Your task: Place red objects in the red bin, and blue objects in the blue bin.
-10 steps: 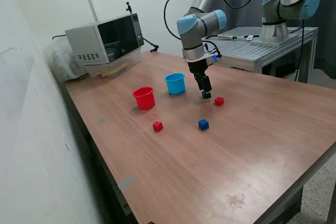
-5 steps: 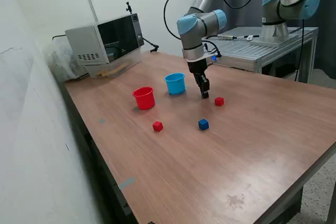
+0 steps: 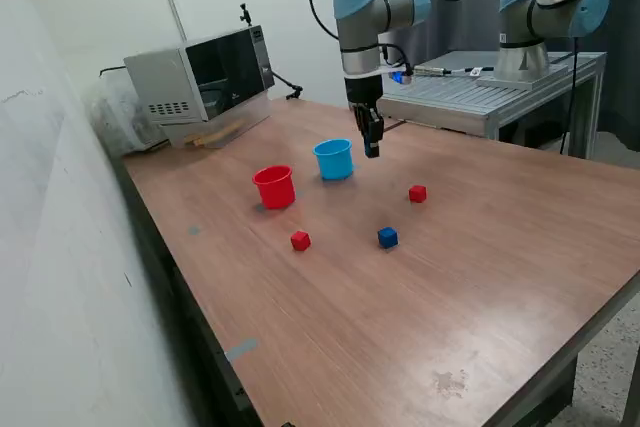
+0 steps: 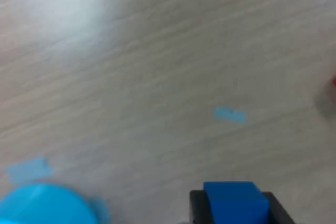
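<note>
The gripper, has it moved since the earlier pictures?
Yes. The gripper has risen and shifted toward the exterior view's left, from near the red cube to beside the blue cup.

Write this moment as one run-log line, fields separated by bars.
phase: carry | hand: shut on blue cube, raised beside blue cup | on table: two red cubes, one blue cube | red cup: upright

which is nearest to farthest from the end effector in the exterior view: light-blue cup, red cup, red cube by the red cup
From the end effector, which grips a blue cube:
1. Light-blue cup, just to the exterior view's left of it.
2. Red cup, farther to the exterior view's left.
3. Red cube, farthest, toward the table's front edge.
</note>
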`<control>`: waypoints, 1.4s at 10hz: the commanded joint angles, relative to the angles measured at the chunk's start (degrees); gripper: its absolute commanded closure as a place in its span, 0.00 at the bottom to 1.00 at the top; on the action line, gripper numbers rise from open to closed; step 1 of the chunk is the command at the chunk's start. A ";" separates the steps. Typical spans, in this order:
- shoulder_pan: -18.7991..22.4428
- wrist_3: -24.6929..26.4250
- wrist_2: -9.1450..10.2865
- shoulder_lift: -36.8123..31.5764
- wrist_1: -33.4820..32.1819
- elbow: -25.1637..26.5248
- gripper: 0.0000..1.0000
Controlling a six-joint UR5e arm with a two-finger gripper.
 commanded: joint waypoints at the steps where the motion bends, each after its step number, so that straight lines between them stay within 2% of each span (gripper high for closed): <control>1: -3.18 -1.59 0.18 -3.11 1.53 -0.73 1.00; 4: -9.16 -3.52 0.27 -3.39 1.53 -1.00 1.00; 10: -11.37 -4.23 0.01 -0.49 1.53 -1.70 1.00; 11: -11.98 -4.23 -0.08 -0.57 1.71 -1.79 0.00; 14: -11.55 -5.28 -0.17 -0.57 2.58 -3.10 0.00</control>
